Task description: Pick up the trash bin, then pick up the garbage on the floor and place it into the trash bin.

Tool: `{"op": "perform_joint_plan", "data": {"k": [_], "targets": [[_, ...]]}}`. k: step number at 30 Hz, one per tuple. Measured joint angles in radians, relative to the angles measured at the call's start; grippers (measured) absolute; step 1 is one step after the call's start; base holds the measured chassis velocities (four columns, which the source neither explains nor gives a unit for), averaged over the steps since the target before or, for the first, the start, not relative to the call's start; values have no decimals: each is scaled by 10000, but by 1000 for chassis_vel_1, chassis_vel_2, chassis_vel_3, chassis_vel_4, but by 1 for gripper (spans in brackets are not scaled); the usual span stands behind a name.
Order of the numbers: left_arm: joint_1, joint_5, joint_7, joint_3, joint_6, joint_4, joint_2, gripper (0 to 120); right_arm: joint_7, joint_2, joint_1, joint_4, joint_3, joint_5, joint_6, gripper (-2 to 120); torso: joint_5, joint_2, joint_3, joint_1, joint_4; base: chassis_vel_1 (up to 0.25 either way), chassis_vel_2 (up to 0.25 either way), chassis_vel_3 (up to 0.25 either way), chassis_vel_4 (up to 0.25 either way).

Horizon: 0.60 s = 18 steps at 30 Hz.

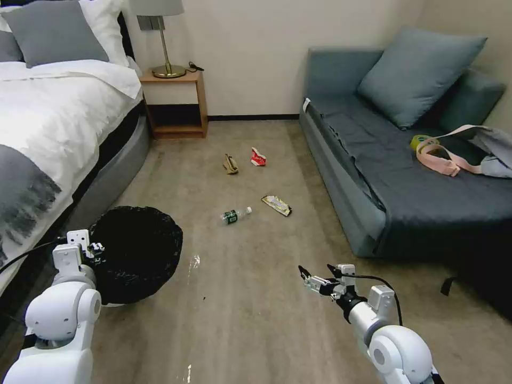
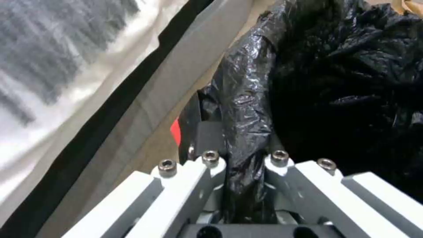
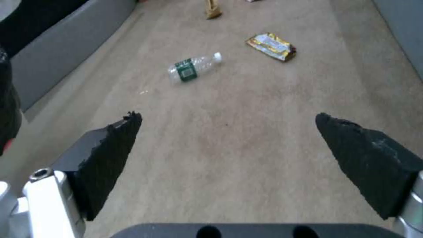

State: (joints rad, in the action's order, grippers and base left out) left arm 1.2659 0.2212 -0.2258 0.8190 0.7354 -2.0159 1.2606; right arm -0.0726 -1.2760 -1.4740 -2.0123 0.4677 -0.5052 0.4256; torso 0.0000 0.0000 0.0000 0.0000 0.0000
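Observation:
The trash bin [image 1: 138, 250], white with a wrinkly black bag liner [image 2: 343, 82], is held up off the floor at the left beside the bed. My left gripper [image 1: 93, 246] is shut on its left rim, jaws pinching the bag-covered edge [image 2: 242, 155]. My right gripper [image 1: 316, 274] hovers open over bare floor, pads [image 3: 114, 145] wide apart with nothing between them. Ahead of it lies the garbage: a clear bottle with a green label [image 1: 235, 215] [image 3: 192, 67], a yellow-black wrapper [image 1: 276, 205] [image 3: 271, 46], a red-white carton scrap [image 1: 257, 157] and a tan paper scrap [image 1: 230, 164] [image 3: 213, 10].
A bed [image 1: 48, 133] runs along the left and a grey sofa [image 1: 384, 176] along the right, carrying a yellow tape roll [image 1: 421, 142] and a pink-strapped bag [image 1: 480, 149]. A wooden nightstand [image 1: 176, 104] with a lamp stands at the back wall.

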Motion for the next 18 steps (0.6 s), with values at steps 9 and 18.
{"op": "perform_joint_plan", "data": {"k": [9,18], "targets": [[-88,-4,102,11,0,216,-74,4,-3,-66,114,260,-91,69,-11,100,1,0,-1,-1,0,-97,108,106,-113],[-138,95,150,37,-143,430,-179,4,-16,-108,168,443,-159,158,-40,100,0,1,0,0,0,-125,116,126,-121]]}}
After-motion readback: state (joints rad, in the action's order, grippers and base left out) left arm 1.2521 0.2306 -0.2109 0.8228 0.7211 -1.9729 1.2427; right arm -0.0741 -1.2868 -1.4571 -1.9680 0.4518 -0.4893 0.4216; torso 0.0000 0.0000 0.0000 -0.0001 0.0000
